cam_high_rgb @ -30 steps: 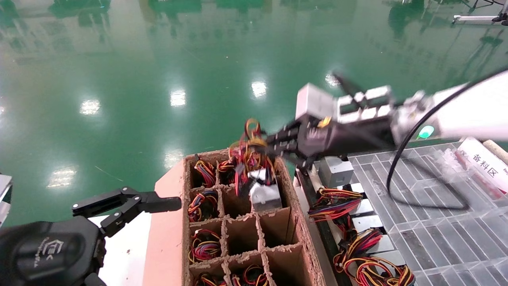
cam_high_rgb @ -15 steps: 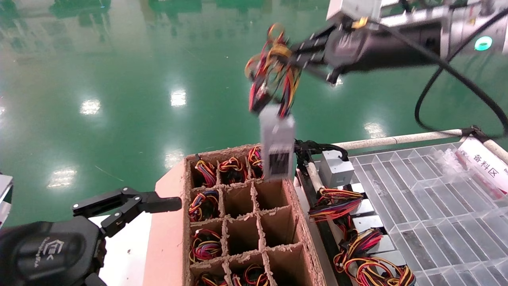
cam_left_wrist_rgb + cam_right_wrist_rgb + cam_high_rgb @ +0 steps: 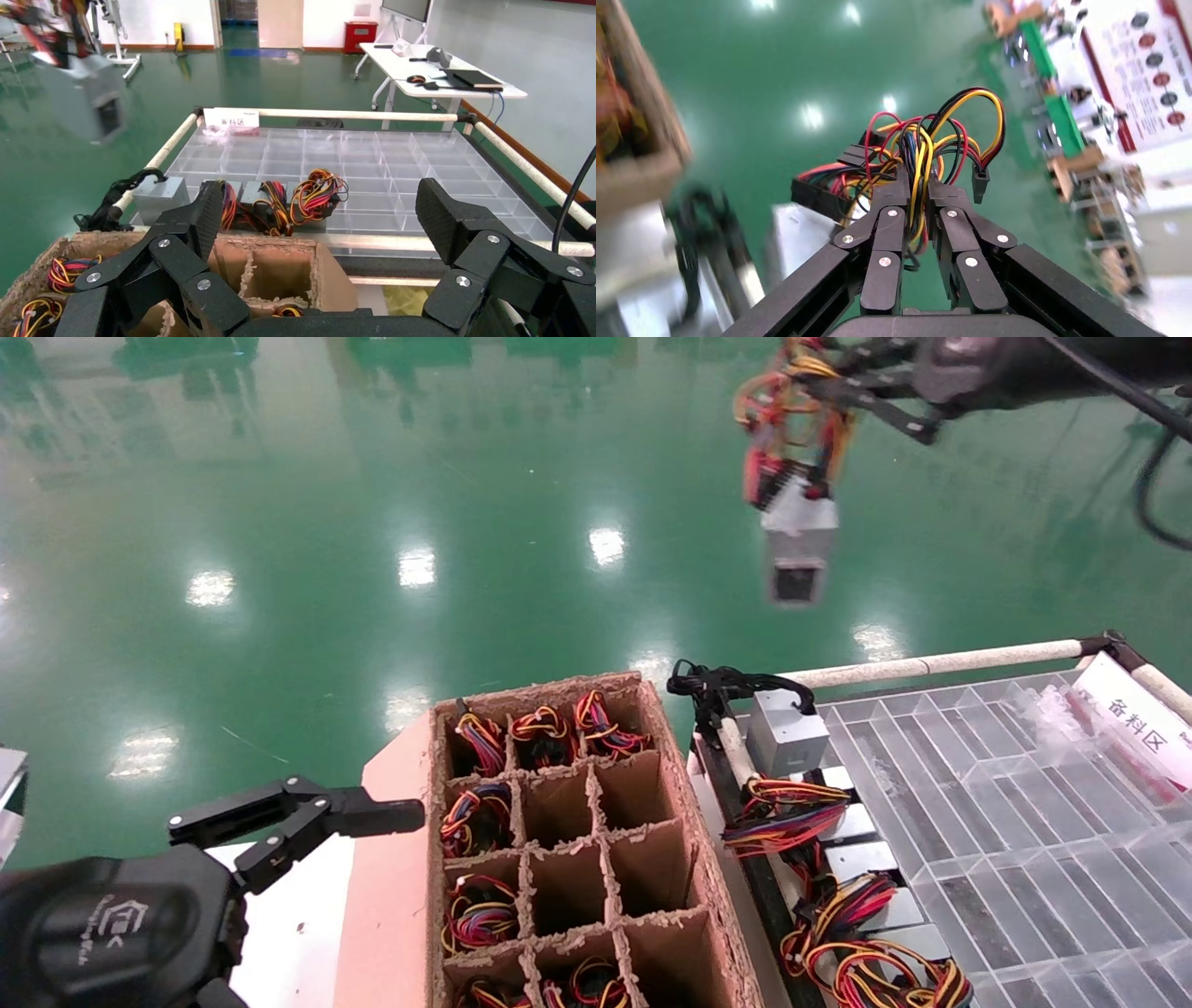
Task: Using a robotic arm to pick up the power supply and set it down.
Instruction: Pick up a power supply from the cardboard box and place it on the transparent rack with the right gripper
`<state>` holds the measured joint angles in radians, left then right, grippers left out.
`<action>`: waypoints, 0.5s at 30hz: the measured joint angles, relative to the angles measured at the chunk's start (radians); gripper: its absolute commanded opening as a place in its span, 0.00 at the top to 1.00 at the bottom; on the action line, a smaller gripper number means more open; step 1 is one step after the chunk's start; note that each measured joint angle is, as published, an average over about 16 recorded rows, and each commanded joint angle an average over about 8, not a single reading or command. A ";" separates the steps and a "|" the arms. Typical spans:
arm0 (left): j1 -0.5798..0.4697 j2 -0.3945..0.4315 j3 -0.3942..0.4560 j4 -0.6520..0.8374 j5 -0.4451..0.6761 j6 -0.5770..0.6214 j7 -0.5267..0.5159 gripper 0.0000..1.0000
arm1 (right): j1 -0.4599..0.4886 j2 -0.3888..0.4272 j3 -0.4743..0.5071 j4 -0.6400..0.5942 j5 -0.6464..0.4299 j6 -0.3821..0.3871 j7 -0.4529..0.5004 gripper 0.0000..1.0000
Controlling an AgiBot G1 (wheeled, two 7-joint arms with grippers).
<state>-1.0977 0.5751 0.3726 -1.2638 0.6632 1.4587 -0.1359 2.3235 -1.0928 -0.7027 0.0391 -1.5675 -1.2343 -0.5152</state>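
Over the last second my right hand (image 3: 843, 379) has pulled the power supply (image 3: 797, 544) out of the cardboard box (image 3: 694, 822) and carried it up and to the right. It now hangs in the upper right of the head view, well above the green floor, clear of both the box and the clear tray (image 3: 1024, 822). The hand is pinched on the wire bundle (image 3: 787, 416), not on the metal case; from the right wrist camera I see the fingers (image 3: 888, 235) closed around the red, yellow and black strands, with the case dangling below on them. In the left wrist view it shows as a blurred grey block (image 3: 88, 102) in the upper left, so I judge it to be swinging.

That means the pick is done and the carry is under way; the set-down is still ahead, probably over the tray on the right, where other supplies already lie along its near edge. A hold on wires alone could slip or let the case sway.

My left hand (image 3: 279, 822) sits parked at the lower left, fingers spread wide.
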 measured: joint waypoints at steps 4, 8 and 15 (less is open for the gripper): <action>0.000 0.000 0.000 0.000 0.000 0.000 0.000 0.00 | 0.018 0.017 -0.032 -0.009 -0.048 0.008 -0.014 1.00; 0.000 0.000 0.000 0.000 0.000 0.000 0.000 0.00 | 0.020 0.034 -0.056 -0.022 -0.082 0.003 -0.024 1.00; 0.000 0.000 0.000 0.000 0.000 0.000 0.000 0.00 | -0.007 0.058 -0.074 -0.046 -0.109 -0.005 -0.029 1.00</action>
<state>-1.0978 0.5750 0.3727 -1.2638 0.6631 1.4587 -0.1359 2.3162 -1.0346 -0.7769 -0.0068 -1.6762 -1.2388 -0.5444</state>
